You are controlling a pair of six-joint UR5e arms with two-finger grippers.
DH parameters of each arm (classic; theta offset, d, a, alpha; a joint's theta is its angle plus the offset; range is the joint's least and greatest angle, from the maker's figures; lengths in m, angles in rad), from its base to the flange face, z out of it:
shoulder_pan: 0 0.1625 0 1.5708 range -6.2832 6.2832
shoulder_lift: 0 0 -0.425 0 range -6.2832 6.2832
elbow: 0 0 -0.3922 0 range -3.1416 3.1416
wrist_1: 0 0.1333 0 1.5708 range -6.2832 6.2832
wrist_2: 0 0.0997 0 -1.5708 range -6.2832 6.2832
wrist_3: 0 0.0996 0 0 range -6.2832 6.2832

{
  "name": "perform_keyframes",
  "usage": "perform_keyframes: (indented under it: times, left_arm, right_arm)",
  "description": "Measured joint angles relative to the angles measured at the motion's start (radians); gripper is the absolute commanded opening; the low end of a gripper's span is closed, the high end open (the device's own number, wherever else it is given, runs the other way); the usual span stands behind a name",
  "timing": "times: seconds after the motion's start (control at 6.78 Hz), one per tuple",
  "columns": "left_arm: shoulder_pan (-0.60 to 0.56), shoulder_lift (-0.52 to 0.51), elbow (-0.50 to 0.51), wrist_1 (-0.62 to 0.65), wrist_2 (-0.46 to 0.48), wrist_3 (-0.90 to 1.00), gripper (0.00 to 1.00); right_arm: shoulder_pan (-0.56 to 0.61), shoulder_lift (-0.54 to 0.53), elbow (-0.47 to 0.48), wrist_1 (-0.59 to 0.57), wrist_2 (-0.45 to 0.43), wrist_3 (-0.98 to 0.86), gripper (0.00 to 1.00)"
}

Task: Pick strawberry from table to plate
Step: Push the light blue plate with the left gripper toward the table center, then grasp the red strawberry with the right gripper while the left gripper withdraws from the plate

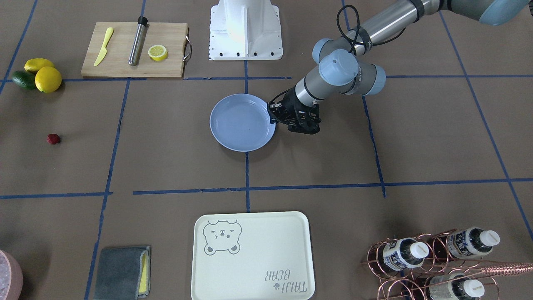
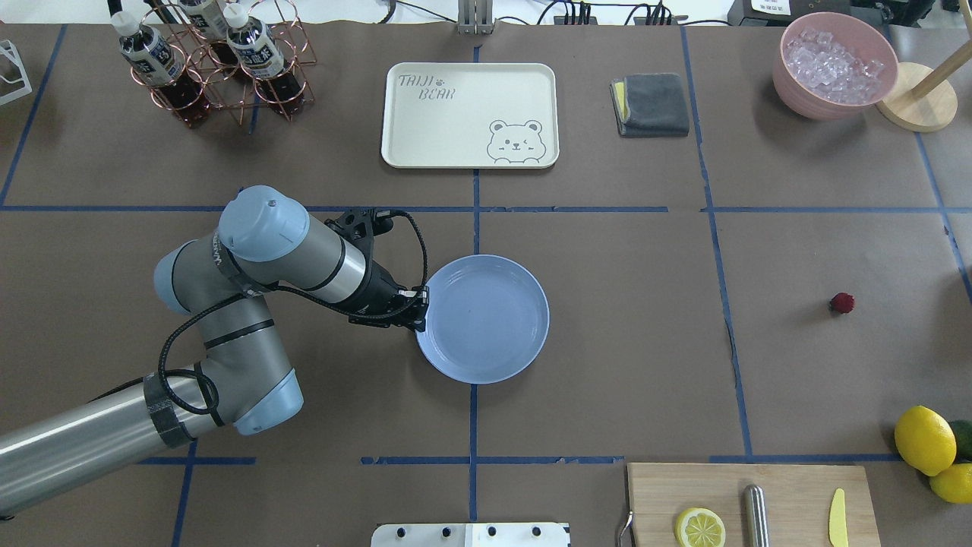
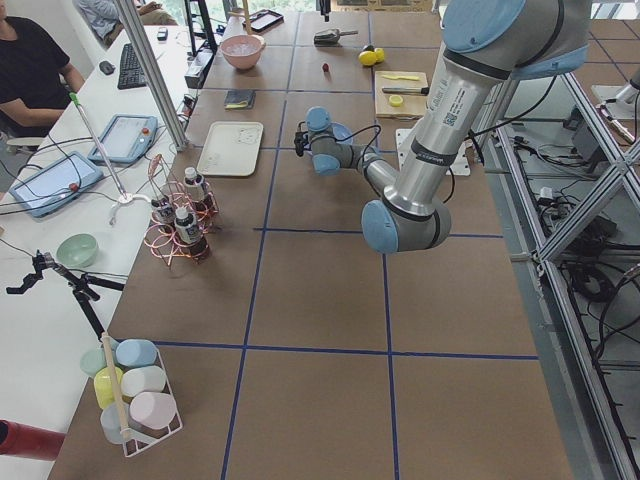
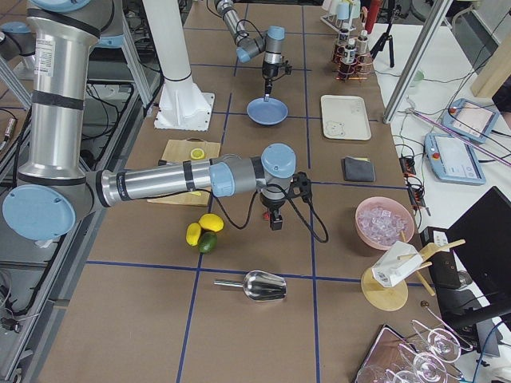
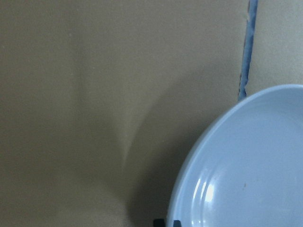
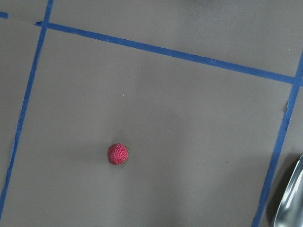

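The strawberry [image 1: 53, 138] [image 2: 841, 303] is a tiny dark-red berry lying alone on the brown table [image 2: 645, 342]. It is far from the light-blue plate [image 2: 493, 319] [image 1: 241, 125], which sits empty at the table's centre. My left gripper [image 2: 420, 308] [image 1: 272, 118] is at the plate's rim, fingers close together on it; the left wrist view shows the plate [image 5: 246, 165] at lower right. In the right wrist view the strawberry [image 6: 118, 153] lies below with no fingers showing. My right gripper [image 4: 275, 222] shows only in the exterior right view, hanging over the berry; it is open.
A cutting board [image 2: 790, 486] holds a lemon half, a steel rod and a yellow knife. Two lemons [image 2: 924, 439] and an avocado lie beside it. At the far side stand a bear-print tray [image 2: 425, 144], a grey cloth [image 2: 651, 104], a bottle rack [image 2: 213, 57] and a pink ice bowl [image 2: 835, 64].
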State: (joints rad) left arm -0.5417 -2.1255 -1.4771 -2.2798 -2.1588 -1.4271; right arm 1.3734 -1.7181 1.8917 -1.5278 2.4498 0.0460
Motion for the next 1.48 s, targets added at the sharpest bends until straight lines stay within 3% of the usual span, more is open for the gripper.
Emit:
perform_keyframes:
  times: [0.44, 0.59, 0.74, 1.03, 1.48]
  left_arm:
    - [0.011, 0.003, 0.001, 0.002, 0.002, 0.002, 0.18]
    - [0.012, 0.003, 0.001, 0.002, 0.002, 0.001, 0.44]
    - [0.012, 0.004, 0.002, 0.002, 0.005, 0.001, 0.62]
    - [0.013, 0.006, -0.001, 0.001, 0.022, 0.002, 0.82]
    - [-0.021, 0.012, -0.045, 0.003, 0.025, -0.002, 0.83]
  right_arm:
    - [-0.002, 0.0, -0.001, 0.0, 0.0, 0.001, 1.0]
    - [-0.004, 0.0, -0.002, 0.0, 0.0, 0.001, 1.0]
    - [-0.006, 0.0, -0.002, -0.001, 0.0, 0.002, 1.0]
    - [-0.016, 0.0, -0.003, -0.001, 0.0, 0.005, 1.0]
    - [-0.123, 0.009, -0.003, 0.072, -0.035, 0.178, 1.0]
